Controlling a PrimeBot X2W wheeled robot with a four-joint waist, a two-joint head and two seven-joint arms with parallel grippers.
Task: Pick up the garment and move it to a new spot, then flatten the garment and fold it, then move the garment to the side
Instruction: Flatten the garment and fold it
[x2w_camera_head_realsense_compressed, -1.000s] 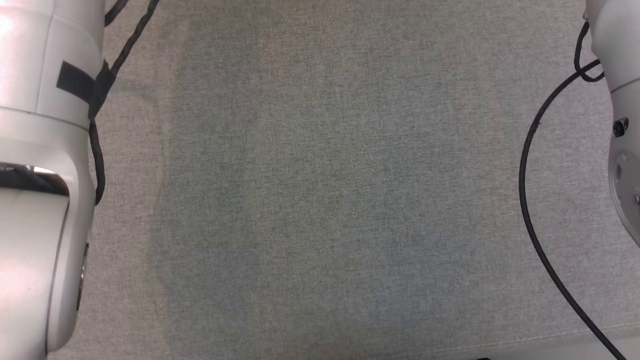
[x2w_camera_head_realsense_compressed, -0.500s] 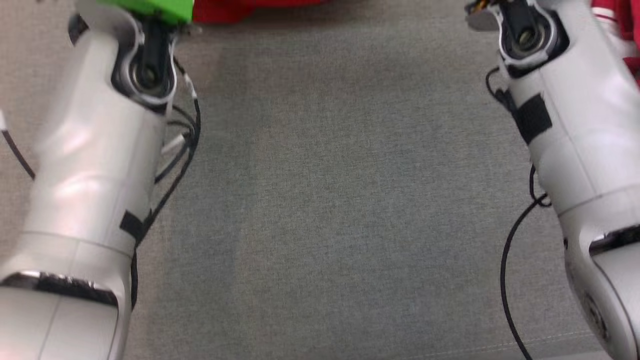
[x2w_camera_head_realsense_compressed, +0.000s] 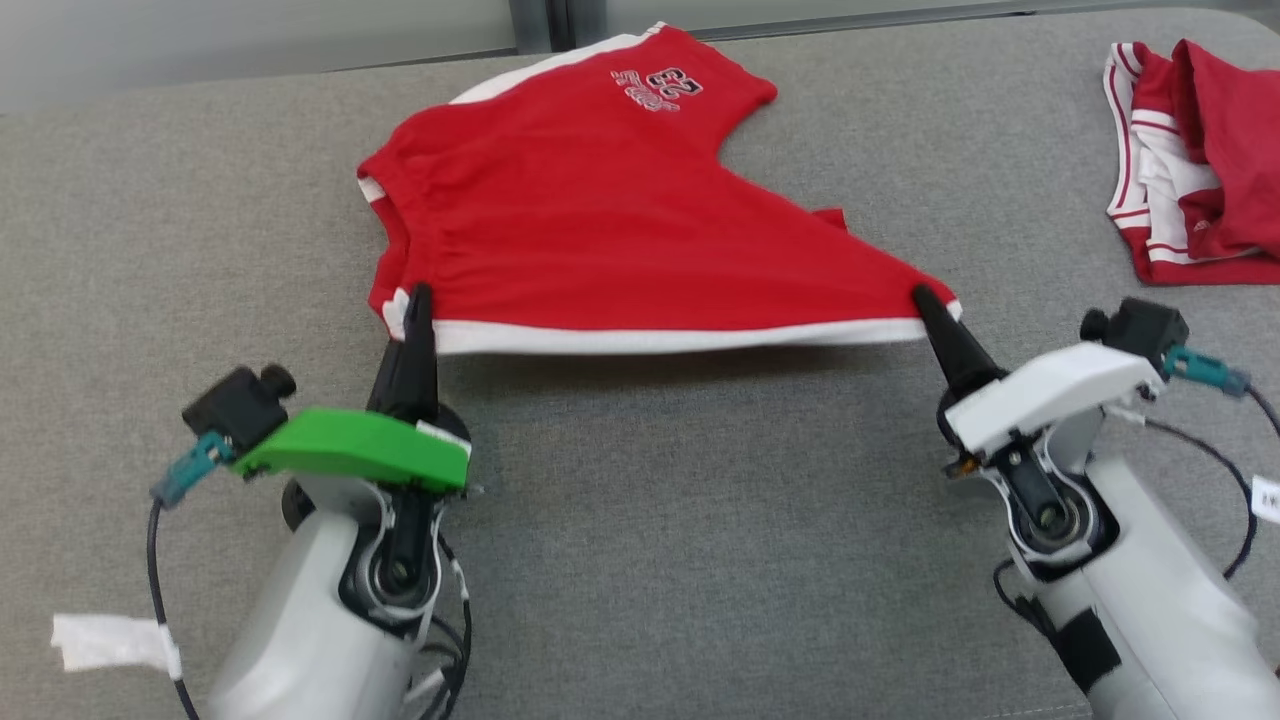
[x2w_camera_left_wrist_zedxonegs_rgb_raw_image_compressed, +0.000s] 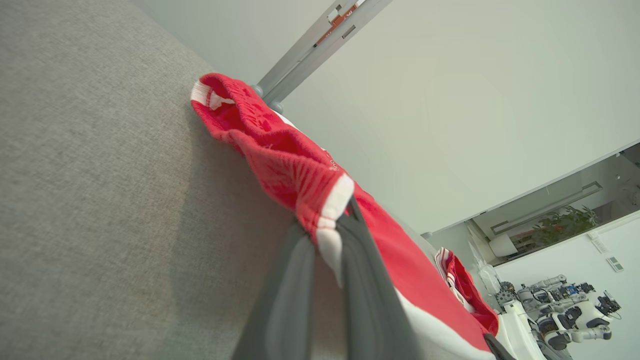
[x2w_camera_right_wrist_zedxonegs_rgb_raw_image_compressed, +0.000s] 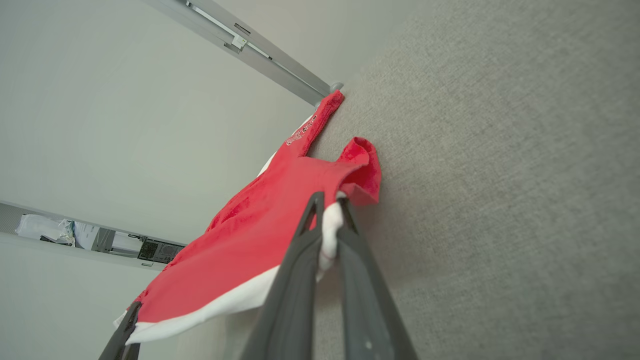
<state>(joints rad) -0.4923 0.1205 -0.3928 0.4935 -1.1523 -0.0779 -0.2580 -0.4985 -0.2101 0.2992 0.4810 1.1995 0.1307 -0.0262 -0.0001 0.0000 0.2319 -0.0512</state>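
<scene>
The garment (x2w_camera_head_realsense_compressed: 610, 220) is a pair of red shorts with white trim and a number print, spread on the grey surface (x2w_camera_head_realsense_compressed: 700, 560). Its near white hem is stretched taut and lifted between both grippers. My left gripper (x2w_camera_head_realsense_compressed: 418, 300) is shut on the hem's left corner; in the left wrist view the garment (x2w_camera_left_wrist_zedxonegs_rgb_raw_image_compressed: 295, 170) has its white trim pinched at that gripper (x2w_camera_left_wrist_zedxonegs_rgb_raw_image_compressed: 332, 235). My right gripper (x2w_camera_head_realsense_compressed: 918, 298) is shut on the hem's right corner; in the right wrist view the garment (x2w_camera_right_wrist_zedxonegs_rgb_raw_image_compressed: 260, 225) hangs from that gripper (x2w_camera_right_wrist_zedxonegs_rgb_raw_image_compressed: 330, 202). The garment's far end rests on the surface.
A second red and white garment (x2w_camera_head_realsense_compressed: 1200, 160) lies folded at the far right. A pale wall and a metal rail (x2w_camera_head_realsense_compressed: 545, 20) run behind the surface's far edge. Black cables (x2w_camera_head_realsense_compressed: 1215, 470) trail beside the right arm. Open grey surface lies in front of the grippers.
The head camera has tilted up: a second ago it showed bare surface and forearms, now both grippers and the garment are in it.
</scene>
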